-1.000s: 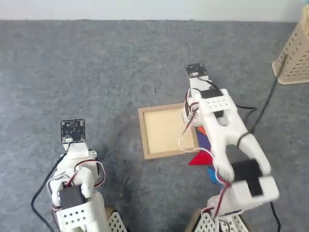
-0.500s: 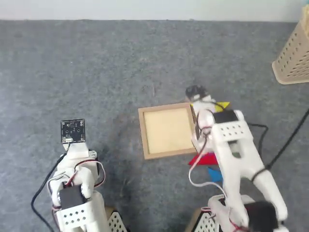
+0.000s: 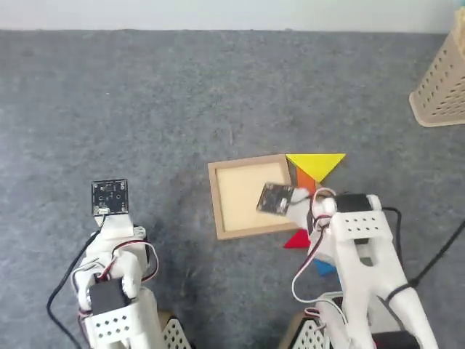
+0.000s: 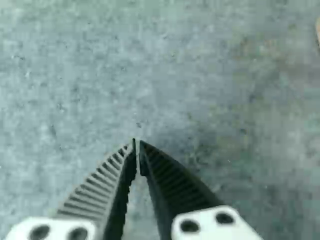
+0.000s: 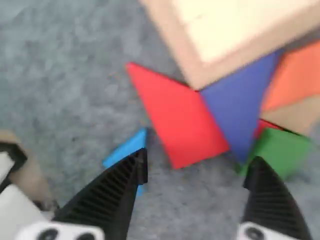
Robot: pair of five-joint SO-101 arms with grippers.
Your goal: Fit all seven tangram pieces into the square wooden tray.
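Counter (image 3: 145,94) fabric of grey colour is seen under everything. At the left, the left tool (image 4: 136,147) is held closed just above the bare fabric, with nothing between its ribbed fingers. Near the middle the square wooden tray (image 3: 216,200) is laid flat. Along its right edge the pieces are gathered: a yellow triangle (image 3: 316,166) by the far corner, an orange piece (image 3: 305,185), then a dark blue piece (image 5: 235,107) and a red triangle (image 5: 180,125) touching the near corner, a green piece (image 5: 277,147) beside them, and a light blue piece (image 5: 125,150) slightly apart. The right tool (image 5: 199,162) is held wide open over the red triangle, and nothing is gripped. At the far right a perforated beige rack (image 3: 439,80) is placed.
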